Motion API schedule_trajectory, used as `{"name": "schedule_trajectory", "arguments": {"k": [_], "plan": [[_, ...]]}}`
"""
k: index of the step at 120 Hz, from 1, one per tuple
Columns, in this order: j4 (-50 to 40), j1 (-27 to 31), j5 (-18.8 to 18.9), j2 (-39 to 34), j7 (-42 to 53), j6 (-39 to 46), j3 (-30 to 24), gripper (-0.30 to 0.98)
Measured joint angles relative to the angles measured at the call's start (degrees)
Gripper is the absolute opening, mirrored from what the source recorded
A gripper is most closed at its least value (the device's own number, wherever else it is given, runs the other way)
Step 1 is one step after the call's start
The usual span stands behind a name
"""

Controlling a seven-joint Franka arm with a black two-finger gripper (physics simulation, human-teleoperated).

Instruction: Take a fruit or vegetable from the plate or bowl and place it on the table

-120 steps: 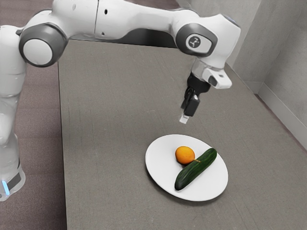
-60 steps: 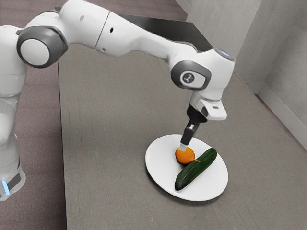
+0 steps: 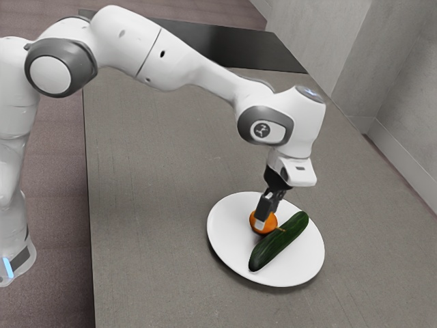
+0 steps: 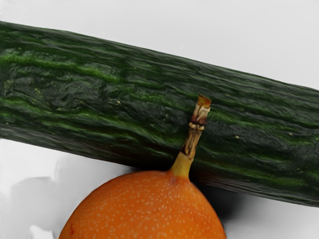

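Since the earlier frame, my gripper (image 3: 263,220) is lower, down around the orange fruit (image 3: 272,226); the fruit holds its place. Fruit: on the plate, close against the cucumber (image 3: 280,241), its stem (image 4: 191,142) reaching over the green skin. Gripper state: cannot tell whether it is clamped or apart. Step in hand, my judgement: securing the grasp. Best to close evenly about the fruit's widest part, confirm a firm hold, then raise straight up so the stem does not drag the cucumber. Plate (image 3: 299,262): lift well above its rim before any sideways travel. Table (image 3: 153,205): broad surface toward the exterior view's left gives room for setting down, well inside the table edge (image 3: 89,205); release low, since a round fruit may roll.
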Motion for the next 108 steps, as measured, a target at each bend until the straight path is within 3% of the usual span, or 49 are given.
{"name": "schedule_trajectory", "arguments": {"k": [68,85,108], "plan": [[-0.44,0.67,0.35,2.13,4.67,3.16,0.37,0.63],[-0.43,0.75,0.23,2.33,5.26,3.54,0.37,0.39],[-0.33,0.62,0.44,1.57,5.45,3.72,0.32,0.33]]}}
